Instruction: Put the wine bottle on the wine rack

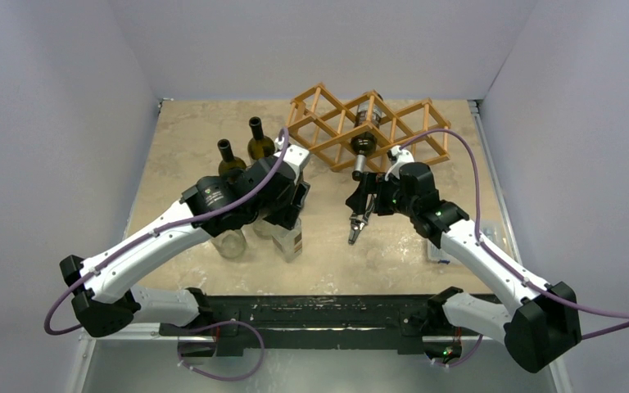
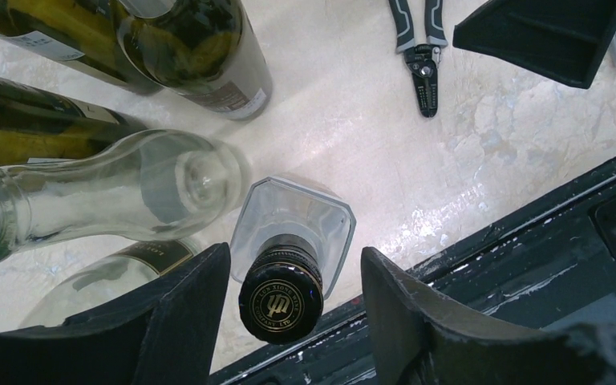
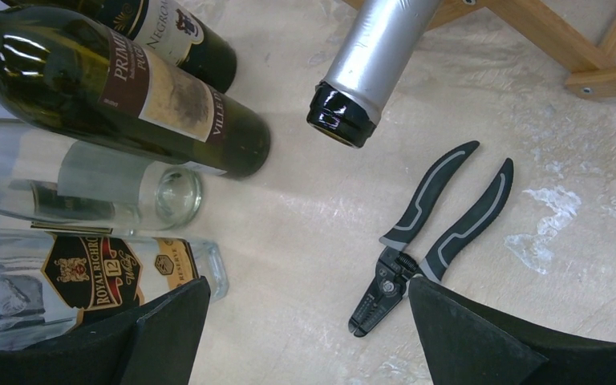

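Left gripper [image 2: 293, 265] part-open, fingers either side of sq. clear bottle's [image 2: 289, 212] black cap [image 2: 281, 298] (gaps both sides, no grip). Green wine bottles [image 1: 231, 160] just beyond it; wine rack [image 1: 328, 123] farther back, to its right. Right gripper [image 3: 309, 289] wide open, empty, over pliers [image 3: 389, 277].

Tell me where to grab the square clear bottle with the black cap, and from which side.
Neck just below the black cap, from above at a slant. The square clear bottle stands upright, a round clear bottle crowds its body, and the cap fits between the fingers of the left gripper.
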Controlling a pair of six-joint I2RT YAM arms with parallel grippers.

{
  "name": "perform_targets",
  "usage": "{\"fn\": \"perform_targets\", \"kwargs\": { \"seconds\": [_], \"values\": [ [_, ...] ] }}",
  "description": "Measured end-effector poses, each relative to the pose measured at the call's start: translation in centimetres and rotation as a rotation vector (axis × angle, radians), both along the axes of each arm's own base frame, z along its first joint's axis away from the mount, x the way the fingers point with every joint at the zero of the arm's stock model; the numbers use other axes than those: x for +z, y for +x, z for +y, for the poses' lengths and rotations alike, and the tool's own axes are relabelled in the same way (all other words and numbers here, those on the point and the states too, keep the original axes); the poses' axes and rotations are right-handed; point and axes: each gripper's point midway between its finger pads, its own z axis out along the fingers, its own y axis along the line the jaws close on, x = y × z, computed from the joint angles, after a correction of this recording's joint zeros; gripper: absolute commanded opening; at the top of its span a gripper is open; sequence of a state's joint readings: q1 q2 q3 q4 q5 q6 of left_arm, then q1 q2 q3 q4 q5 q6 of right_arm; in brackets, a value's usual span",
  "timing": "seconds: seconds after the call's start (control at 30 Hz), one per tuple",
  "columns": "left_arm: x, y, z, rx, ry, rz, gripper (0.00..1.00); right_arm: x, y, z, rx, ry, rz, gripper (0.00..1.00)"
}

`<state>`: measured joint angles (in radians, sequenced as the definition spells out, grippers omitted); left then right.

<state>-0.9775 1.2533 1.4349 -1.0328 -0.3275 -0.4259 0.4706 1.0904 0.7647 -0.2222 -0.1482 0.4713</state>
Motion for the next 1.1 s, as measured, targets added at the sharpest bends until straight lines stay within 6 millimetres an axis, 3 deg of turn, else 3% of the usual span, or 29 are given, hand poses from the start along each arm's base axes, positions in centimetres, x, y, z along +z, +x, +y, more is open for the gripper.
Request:
{"fn": "perform_targets", "kwargs": {
  "seconds": [0.2, 0.43, 0.5, 0.6, 0.87, 1.1],
  "values": [
    [-0.2, -0.1, 0.0, -0.001, 0.021, -0.01, 0.54, -0.2, 0.0, 0.0, 0.0, -0.004, 0.007, 0.99],
    [-0.3, 0.2, 0.1, 0.013, 0.038, -0.019, 0.33, -0.2, 0.1, 0.0, 0.0, -0.003, 0.005, 0.99],
    [-0.4, 0.3, 0.1, 0.014, 0.041, -0.019, 0.23, -0.2, 0.1, 0.0, 0.0, -0.003, 0.006, 0.99],
    [-0.4, 0.3, -0.1, 0.008, 0.034, -0.022, 0.0, -0.3, 0.1, 0.0, -0.009, -0.002, 0.011, 0.99],
    [0.0, 0.5, -1.5, -0.064, 0.056, -0.08, 0.0, -0.8, 0.3, -0.9, -0.069, -0.023, 0.031, 0.99],
    [0.3, 1.6, -4.2, -0.148, 0.056, -0.241, 0.0, -1.2, 0.3, -1.3, -0.095, -0.036, 0.045, 0.99]
  ]
}}
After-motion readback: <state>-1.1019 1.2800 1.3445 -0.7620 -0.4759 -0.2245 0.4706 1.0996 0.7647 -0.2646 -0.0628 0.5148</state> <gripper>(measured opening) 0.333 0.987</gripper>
